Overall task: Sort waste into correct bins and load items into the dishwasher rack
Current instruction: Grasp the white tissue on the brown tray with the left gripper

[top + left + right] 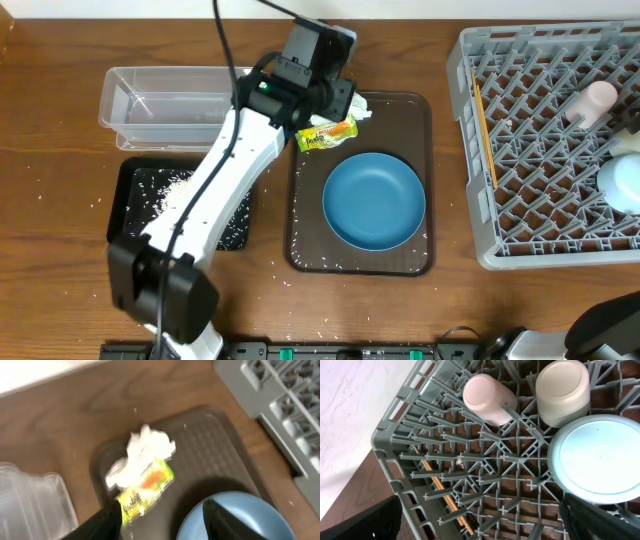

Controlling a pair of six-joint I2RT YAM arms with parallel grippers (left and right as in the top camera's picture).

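Note:
My left gripper (325,105) (162,510) is open above the brown tray's back left corner. The yellow-green snack wrapper (327,135) (145,487) lies just ahead of its left finger. The crumpled white napkin (360,108) (142,452) touches the wrapper. The large blue bowl (374,200) (240,520) stands on the same tray. Rice (165,190) lies in the black tray (128,205). The clear container (165,105) (30,505) is behind it. My right gripper (480,527) is open over the grey rack (470,150) (395,435), which holds the pink cup (487,397), pale cup (563,390), light-blue bowl (597,455) and chopsticks (445,497).
The brown serving tray (300,230) (220,450) sits mid-table between the bins and the rack. Stray rice grains dot the tray and the wood near the front edge (290,285). The right arm's base (605,325) shows at the front right.

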